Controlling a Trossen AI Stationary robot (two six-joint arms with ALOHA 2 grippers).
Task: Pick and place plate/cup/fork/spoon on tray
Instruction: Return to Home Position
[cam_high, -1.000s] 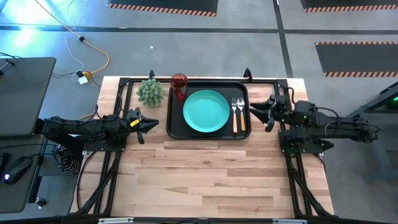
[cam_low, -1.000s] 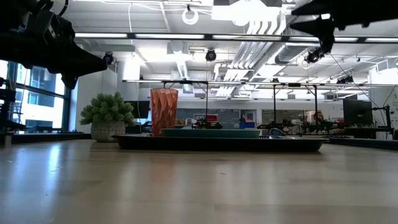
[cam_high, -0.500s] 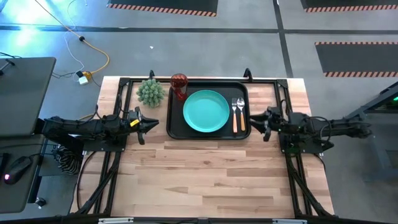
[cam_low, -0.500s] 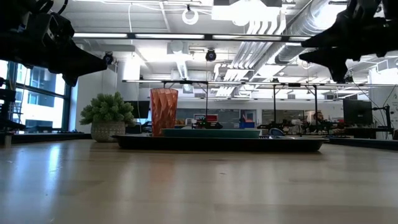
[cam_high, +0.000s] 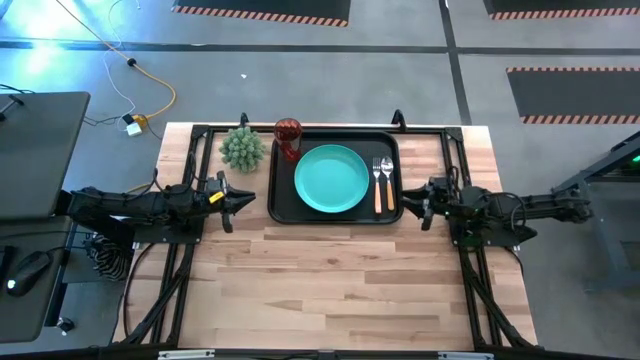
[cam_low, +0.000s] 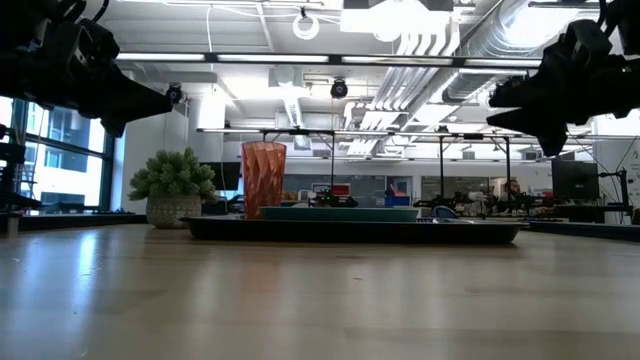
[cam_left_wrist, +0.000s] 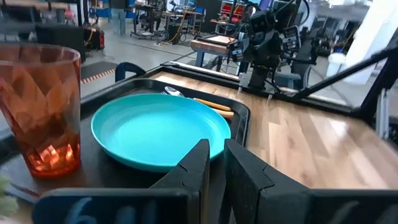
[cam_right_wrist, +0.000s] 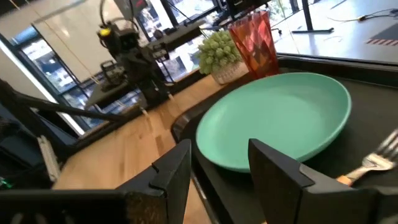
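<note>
The right gripper (cam_high: 425, 201) had pulled back from the large black rectangular tray (cam_high: 283, 205) over the last second. It had drifted off the tray's rim and dropped lower in the level view, ending just beside the tray at its 3 o'clock. Its fingers (cam_right_wrist: 177, 165) stood moderately apart with nothing between them. The left gripper (cam_high: 240, 200) had not moved. It waited near the tray's 9 o'clock side with its fingers (cam_left_wrist: 200, 163) drawn almost together, also empty.

On the tray nothing had shifted. The round flat teal plate (cam_high: 331, 179) lay in the middle. The small translucent red tumbler cup (cam_high: 289, 133) stood upright at the plate's 11 o'clock, by the tray's far corner. The orange-handled fork with silver tines (cam_high: 377, 185) and the orange-handled spoon with its oval silver bowl (cam_high: 387, 185) lay side by side at the plate's 3 o'clock, the spoon nearer the rim. A green spiky ball-shaped plant (cam_high: 242, 148) sat on the pale wooden table (cam_high: 330, 280), off the tray at its 10 o'clock.

With all four pieces aboard and both tools empty, the placing looked complete. The retreat read as the arm heading home.
</note>
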